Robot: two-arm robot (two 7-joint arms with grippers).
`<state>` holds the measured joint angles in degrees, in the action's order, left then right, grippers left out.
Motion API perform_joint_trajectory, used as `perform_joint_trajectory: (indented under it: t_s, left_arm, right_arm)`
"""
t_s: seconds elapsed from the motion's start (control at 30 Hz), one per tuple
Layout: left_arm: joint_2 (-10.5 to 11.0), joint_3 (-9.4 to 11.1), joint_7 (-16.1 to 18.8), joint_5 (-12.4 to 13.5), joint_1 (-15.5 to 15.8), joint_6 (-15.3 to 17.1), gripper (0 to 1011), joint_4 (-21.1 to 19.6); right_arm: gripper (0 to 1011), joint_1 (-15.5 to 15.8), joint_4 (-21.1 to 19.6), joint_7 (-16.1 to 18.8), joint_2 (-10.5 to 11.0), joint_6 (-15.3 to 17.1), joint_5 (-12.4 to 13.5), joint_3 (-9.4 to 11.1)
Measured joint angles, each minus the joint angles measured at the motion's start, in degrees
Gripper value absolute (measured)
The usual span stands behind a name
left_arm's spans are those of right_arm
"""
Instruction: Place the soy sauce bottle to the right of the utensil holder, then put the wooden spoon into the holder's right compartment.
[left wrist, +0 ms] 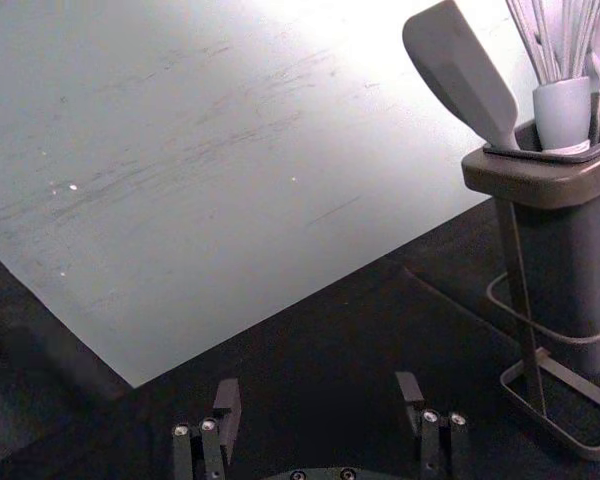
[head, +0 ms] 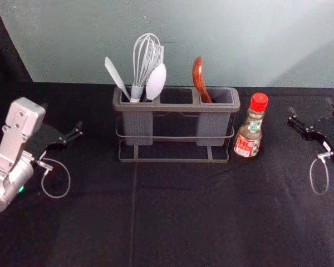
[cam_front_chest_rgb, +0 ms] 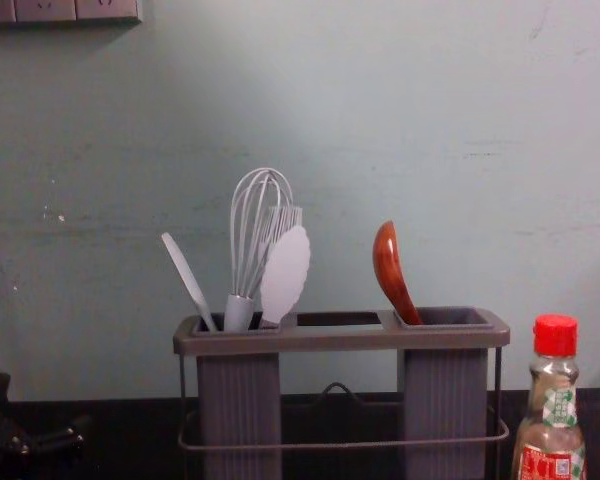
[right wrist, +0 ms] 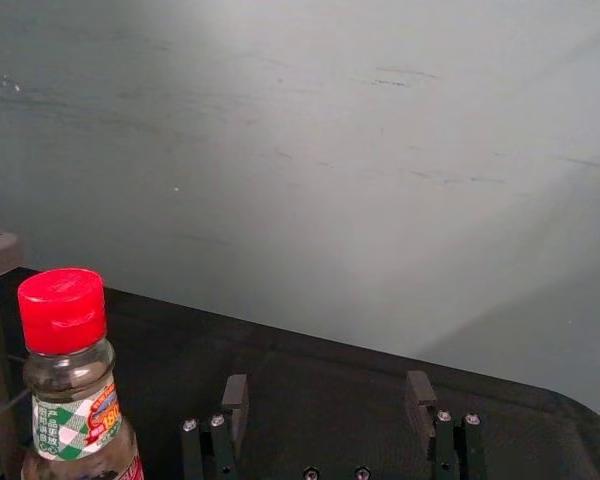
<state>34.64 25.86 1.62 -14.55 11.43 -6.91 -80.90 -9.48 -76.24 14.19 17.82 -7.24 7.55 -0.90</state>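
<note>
The soy sauce bottle [head: 249, 133], red-capped, stands upright just right of the utensil holder [head: 175, 160]. The wooden spoon [head: 199, 78] leans in the holder's right compartment, bowl up; the chest view shows the spoon [cam_front_chest_rgb: 389, 268] there too. My left gripper [head: 73, 132] is left of the holder, apart from it; in its wrist view the left gripper [left wrist: 320, 425] is open and holds nothing. On the right, away from the bottle, is my right gripper [head: 298, 123]; the right wrist view shows the right gripper [right wrist: 330, 425] open, with the bottle [right wrist: 68, 375] off to one side.
A whisk [head: 146, 58], a pale spatula [head: 117, 77] and other light utensils stand in the holder's left compartment. Behind the black-covered table [head: 178, 222] rises a pale wall [head: 211, 33]. A switch panel [cam_front_chest_rgb: 60, 10] is on the wall at upper left.
</note>
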Motion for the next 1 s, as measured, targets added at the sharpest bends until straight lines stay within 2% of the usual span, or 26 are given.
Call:
perform_joint_trajectory:
  t_s: [1.0]
  left_arm:
    - [0.01,0.00,0.00,0.00,0.00,0.00,1011,0.00]
  right_arm:
    - [1003,0.00,-0.12,0.07,0.08,0.04,0.05,-0.04]
